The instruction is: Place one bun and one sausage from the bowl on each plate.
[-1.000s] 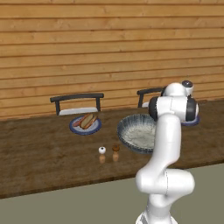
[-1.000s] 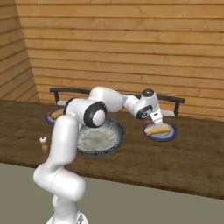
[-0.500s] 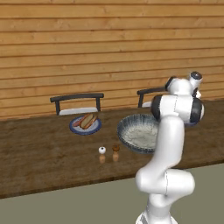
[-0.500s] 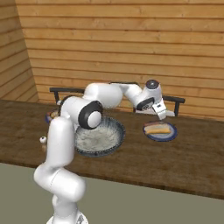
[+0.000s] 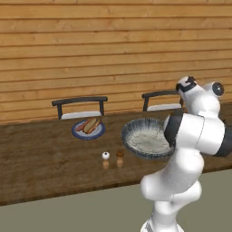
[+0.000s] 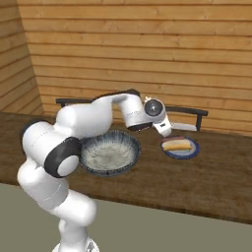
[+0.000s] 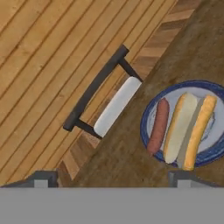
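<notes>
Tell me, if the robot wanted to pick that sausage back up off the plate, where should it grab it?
Probably around the middle of the sausage, coming straight down from above. It lies flat on the plate, long and thin, with bare plate on one side and only a thin gap to the bun on the other, so the jaws should close across its narrow width.

A long dark wooden counter (image 5: 41, 158) runs across in front of a wall of pale horizontal planks (image 5: 90, 45). Two small shakers stand close together on the counter, one with a white top (image 5: 105, 156) and one with a brown top (image 5: 119, 154); they may be salt and pepper, though they are too small to tell. Behind the counter stand two dark-framed chairs with pale seats, one to the left (image 5: 80, 107) and one further right (image 5: 161, 100).
</notes>
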